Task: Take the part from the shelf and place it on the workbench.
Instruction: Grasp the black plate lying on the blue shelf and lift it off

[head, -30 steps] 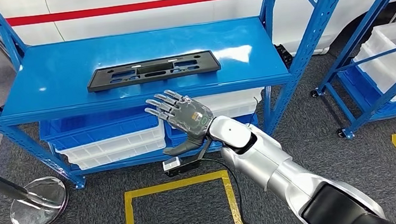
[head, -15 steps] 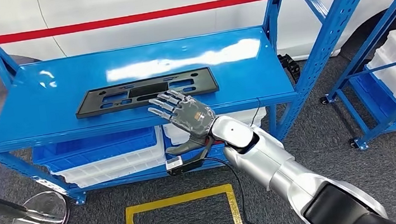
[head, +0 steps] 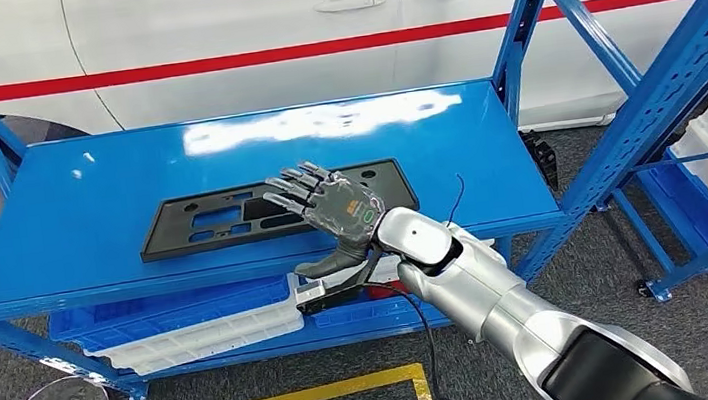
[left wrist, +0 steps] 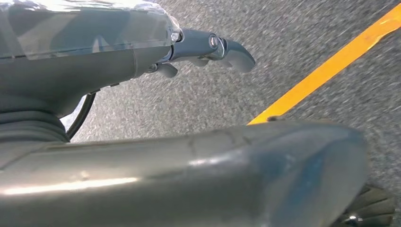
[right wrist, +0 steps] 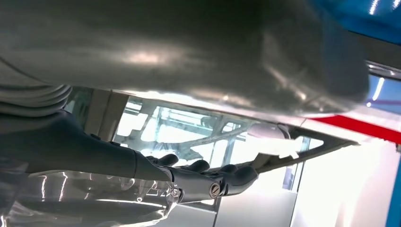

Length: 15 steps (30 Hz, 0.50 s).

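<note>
- Blue metal shelf (head: 79,206) ahead, white vehicle body with a red stripe (head: 214,62) behind it, grey carpet and yellow floor tape (head: 322,395) below.
- Part (head: 182,230): flat black frame with cut-outs, lying flat on the top shelf board near its front edge.
- Right hand (head: 331,213) hangs over the part's right half, fingers spread and extended, holding nothing; contact with the part cannot be told from the head view.
- Change over the last second: the whole scene has shifted, so the camera has moved closer to the shelf. The hand was in front of the shelf edge a second ago; now it is above the part.
- Meaning: approach still under way, grasp not yet made. Next step is probably lowering and closing on the frame.
- Left hand (left wrist: 203,47) hangs low over the carpet, nothing in it; whether its fingers are curled cannot be told.
- White and blue bins (head: 193,324) sit on the lower shelf.
</note>
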Motion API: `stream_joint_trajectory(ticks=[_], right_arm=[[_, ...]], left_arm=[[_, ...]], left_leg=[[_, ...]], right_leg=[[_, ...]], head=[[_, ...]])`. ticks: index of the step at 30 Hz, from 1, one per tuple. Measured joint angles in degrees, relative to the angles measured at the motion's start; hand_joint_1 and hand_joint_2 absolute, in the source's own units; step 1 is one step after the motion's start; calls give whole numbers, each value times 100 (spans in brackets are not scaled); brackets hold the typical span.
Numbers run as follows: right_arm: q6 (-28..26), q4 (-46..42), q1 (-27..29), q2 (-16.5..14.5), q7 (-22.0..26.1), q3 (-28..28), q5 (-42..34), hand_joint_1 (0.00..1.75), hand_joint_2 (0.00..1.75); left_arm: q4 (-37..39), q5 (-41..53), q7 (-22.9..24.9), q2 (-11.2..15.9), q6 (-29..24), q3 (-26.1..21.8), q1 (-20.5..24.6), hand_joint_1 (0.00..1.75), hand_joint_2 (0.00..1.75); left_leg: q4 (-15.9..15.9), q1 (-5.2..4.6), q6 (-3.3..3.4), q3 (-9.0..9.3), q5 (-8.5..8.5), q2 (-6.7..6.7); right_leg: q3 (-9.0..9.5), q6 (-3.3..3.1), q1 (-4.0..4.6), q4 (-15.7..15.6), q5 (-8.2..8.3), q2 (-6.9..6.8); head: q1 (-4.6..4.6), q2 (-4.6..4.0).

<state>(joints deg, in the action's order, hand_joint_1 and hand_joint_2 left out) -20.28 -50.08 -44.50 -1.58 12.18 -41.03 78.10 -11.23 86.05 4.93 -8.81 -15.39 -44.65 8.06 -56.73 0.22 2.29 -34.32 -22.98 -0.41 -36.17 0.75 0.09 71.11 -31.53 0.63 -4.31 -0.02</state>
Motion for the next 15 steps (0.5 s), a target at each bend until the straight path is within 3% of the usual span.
stream_joint_trajectory(ticks=[1, 2, 3, 4, 5, 7, 8, 9, 12, 15], right_arm=[[0, 1, 29, 11, -1, 0, -1, 0, 0], [0, 1, 58, 22, -1, 0, -1, 0, 44], [0, 1, 82, 32, -1, 0, 0, 0, 87], [0, 1, 99, 42, -1, -1, 1, 0, 131], [4, 1, 113, 57, -6, -1, 3, 0, 175], [29, 8, 138, 96, -53, -4, 34, 0, 175], [45, 14, 150, 113, -83, -7, 60, 0, 175], [60, 19, 156, 125, -114, -7, 86, 0, 175], [70, 19, 149, 129, -167, -4, 117, 0, 175], [79, 50, 138, 117, -264, -10, 236, 0, 175]], left_arm=[[0, 4, -1, 0, 1, 0, -2, 0, 0], [0, 9, -2, 0, 2, 0, -8, 0, 0], [0, 17, -4, -1, 3, 0, -16, 0, 0], [0, 25, -12, -5, 9, 1, -22, 0, 0], [1, 30, -24, -10, 20, 1, -28, 0, 0], [14, 34, -58, -31, 62, 2, -29, 0, 0], [20, 35, -72, -38, 84, 2, -26, 0, 0], [27, 35, -84, -43, 100, 2, -21, 0, 0], [27, 36, -96, -40, 114, 2, -14, 0, 0], [26, 20, -103, -39, 122, 4, 6, 0, 0]], left_leg=[[-1, 0, -2, 75, -64, -5], [-2, 0, -5, 158, -134, -12], [-3, 0, -10, 250, -205, -18], [-4, 0, -16, 349, -280, -22], [0, 0, -26, 426, -355, -25], [-13, -12, -71, 534, -488, -44], [-6, -14, -107, 554, -537, -58], [-16, -19, -143, 583, -561, -71], [-208, -10, -216, 544, -591, -62], [-1121, 16, -285, 27, -934, -35]], right_leg=[[-237, 27, -19, 222, -193, -3], [-403, 43, -32, 287, -345, -7], [-491, 49, -39, 183, -378, -11], [-505, 40, -38, -81, -243, -14], [-469, 16, -29, -459, 81, -17], [-403, -59, 15, -1168, 899, -9], [-391, -101, 38, -1350, 1169, -3], [-390, -142, 52, -1424, 1278, 0], [-271, -249, 30, -1483, 1228, -4], [-168, -322, 16, -1520, 1157, -9]], head=[[0, 0], [0, 0], [0, 0], [0, 0], [1, 0], [1, 0], [-1, 0], [-2, 0], [-2, 0], [-2, 0]])
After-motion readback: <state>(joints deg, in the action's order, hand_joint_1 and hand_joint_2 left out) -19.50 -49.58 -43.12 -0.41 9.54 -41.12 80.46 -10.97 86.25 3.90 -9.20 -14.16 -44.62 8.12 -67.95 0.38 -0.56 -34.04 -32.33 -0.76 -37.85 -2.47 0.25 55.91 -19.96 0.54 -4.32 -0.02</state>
